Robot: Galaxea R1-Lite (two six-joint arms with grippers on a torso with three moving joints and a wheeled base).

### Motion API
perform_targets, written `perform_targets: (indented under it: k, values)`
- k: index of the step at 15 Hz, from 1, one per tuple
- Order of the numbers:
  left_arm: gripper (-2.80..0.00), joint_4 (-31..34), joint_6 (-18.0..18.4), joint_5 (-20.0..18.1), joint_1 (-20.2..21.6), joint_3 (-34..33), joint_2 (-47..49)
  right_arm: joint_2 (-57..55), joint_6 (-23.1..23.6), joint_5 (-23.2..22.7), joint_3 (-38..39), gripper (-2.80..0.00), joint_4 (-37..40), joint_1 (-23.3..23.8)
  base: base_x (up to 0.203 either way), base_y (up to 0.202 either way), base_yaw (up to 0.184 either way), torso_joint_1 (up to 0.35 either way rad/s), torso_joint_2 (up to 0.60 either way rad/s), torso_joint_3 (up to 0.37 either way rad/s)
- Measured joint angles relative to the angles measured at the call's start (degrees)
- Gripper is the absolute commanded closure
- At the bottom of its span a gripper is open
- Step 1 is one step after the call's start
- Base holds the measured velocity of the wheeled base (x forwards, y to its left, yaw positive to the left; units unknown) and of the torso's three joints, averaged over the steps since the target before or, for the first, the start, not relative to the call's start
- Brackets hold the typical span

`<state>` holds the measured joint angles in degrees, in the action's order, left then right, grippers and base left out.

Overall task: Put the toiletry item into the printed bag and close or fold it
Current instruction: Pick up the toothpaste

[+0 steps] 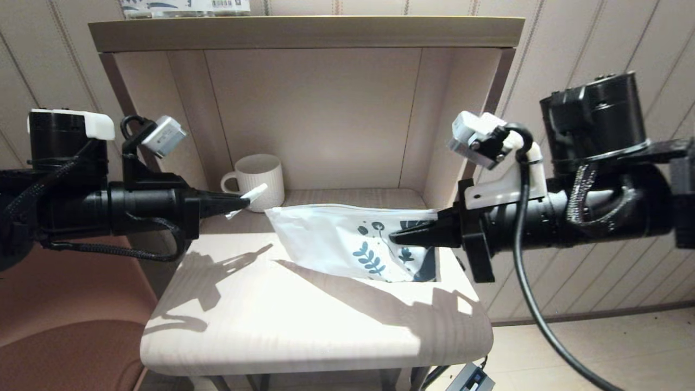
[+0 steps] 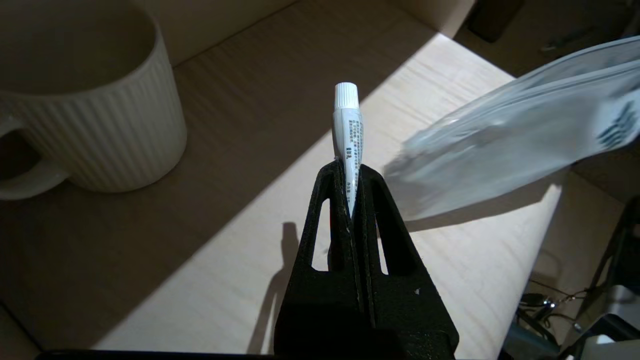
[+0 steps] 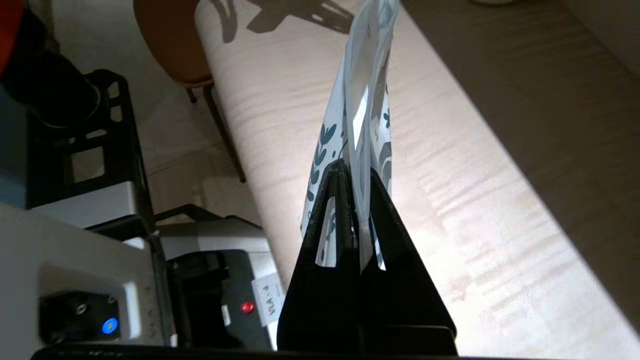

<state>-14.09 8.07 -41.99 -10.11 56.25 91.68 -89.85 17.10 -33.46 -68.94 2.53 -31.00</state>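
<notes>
The toiletry item is a thin white tube with a ribbed cap and small print, and my left gripper is shut on its flat end, holding it above the table with the cap pointing toward the bag. The printed bag, white with blue leaf print, hangs in the air a short way right of the tube. My right gripper is shut on the bag's printed end and holds it up off the table.
A white ribbed mug stands at the back left of the shelf recess, just behind the left gripper. The light wooden table spreads out below. A printed package lies on top of the shelf.
</notes>
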Motion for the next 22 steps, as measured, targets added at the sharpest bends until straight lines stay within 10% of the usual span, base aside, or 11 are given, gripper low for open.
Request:
perform_targets:
  k: [9, 18, 22]
  values:
    - [0.00, 17.0, 0.2, -6.1, -2.1, 15.8, 0.1, -6.2, 1.7, -0.2, 9.5, 0.00, -16.6, -1.2, 0.000, 0.000, 0.000, 0.000, 0.00, 0.000]
    - [0.00, 21.1, 0.3, -6.7, -5.8, 21.6, 1.8, -8.5, -3.1, -3.5, 6.2, 0.00, -17.5, -0.8, 0.000, 0.000, 0.000, 0.000, 0.00, 0.000]
    - [0.00, 28.4, 2.3, -13.1, -6.3, 29.1, 3.8, -8.7, -3.5, -8.3, 5.4, 0.00, -16.9, -0.4, 0.000, 0.000, 0.000, 0.000, 0.00, 0.000]
